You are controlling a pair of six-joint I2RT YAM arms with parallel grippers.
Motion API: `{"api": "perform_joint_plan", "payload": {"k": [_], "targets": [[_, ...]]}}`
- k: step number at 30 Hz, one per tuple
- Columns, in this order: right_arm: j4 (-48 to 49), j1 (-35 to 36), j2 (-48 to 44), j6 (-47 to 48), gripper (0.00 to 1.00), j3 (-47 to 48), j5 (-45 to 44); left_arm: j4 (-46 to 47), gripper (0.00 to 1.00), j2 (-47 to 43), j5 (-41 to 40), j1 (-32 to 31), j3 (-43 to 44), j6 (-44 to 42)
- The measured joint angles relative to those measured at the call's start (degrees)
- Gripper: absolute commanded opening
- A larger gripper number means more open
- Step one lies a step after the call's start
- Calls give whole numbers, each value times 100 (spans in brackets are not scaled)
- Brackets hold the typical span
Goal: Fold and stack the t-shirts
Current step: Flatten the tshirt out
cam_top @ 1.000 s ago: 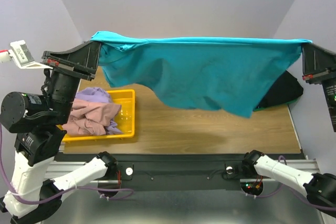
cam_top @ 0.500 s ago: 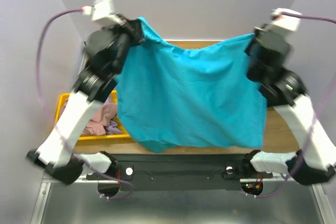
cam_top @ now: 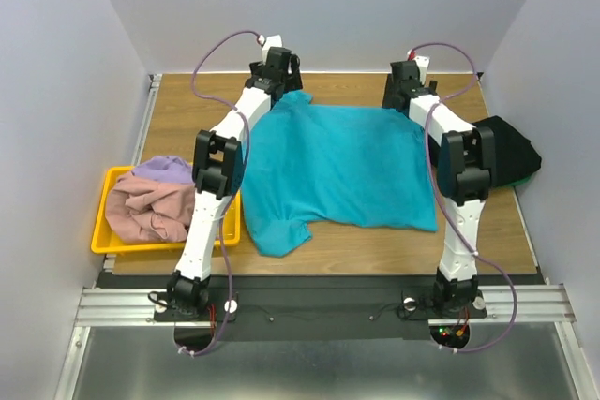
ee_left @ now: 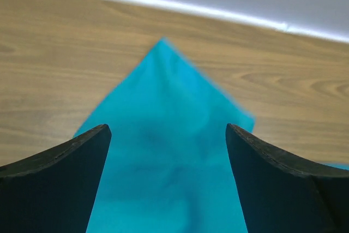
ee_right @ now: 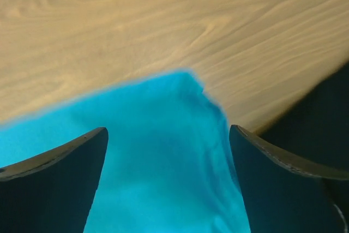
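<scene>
The teal t-shirt is laid flat on the table; left fingers and right fingers are parted wide. Edges must be regrasped for folding.

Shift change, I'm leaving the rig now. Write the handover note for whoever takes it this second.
Left gripper: open, over the teal t-shirt's far left corner, holding nothing.
Right gripper: open, over its far right corner.
Teal t-shirt: spread flat on the table.
Black t-shirt: at the table's right edge; cannot tell whether it is folded.
Pink t-shirt and lavender t-shirt: crumpled in the yellow tray, left.
Done: teal laid out.
Left: fold it, fold the tray shirts, stack all.
</scene>
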State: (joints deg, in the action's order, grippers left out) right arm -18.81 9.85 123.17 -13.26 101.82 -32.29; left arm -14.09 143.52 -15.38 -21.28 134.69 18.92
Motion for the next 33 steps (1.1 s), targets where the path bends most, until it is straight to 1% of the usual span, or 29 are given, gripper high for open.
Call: {"api": "perform_joint_plan", "payload": {"k": [2,5,8,12,15,19,26,28,30,33], "targets": [[-52,-55,214,-33,100,24,295,-37,99,-87,46,20,-330,-24],[-68,-48,72,-66,100,20,675,260,99,-780,120,39,-1416,-33],[79,-39,-623,-122,100,-437,1069,485,99,-1692,232,39,-2192,-17],[238,-28,-1729,-223,100,-1331,1493,815,99,-2761,273,24,-2872,76],[304,-28,-2170,-278,100,-1810,1733,1014,99,-3407,282,-33,-3451,227],[341,-28,-2227,-356,100,-2382,1956,1132,99,-3792,326,-83,-4291,435],[280,-28,-1893,-431,100,-2817,2282,968,99,-4019,402,-245,-6017,824],[306,-26,-1950,-463,100,-3016,2321,868,99,-4345,341,-385,-6585,938],[289,-7,-2210,-509,100,-3421,2326,796,99,-4778,149,-584,-7040,1123],[262,-2,-2791,-619,100,-3945,2332,651,99,-5757,-105,-1049,-7733,1515]]}}
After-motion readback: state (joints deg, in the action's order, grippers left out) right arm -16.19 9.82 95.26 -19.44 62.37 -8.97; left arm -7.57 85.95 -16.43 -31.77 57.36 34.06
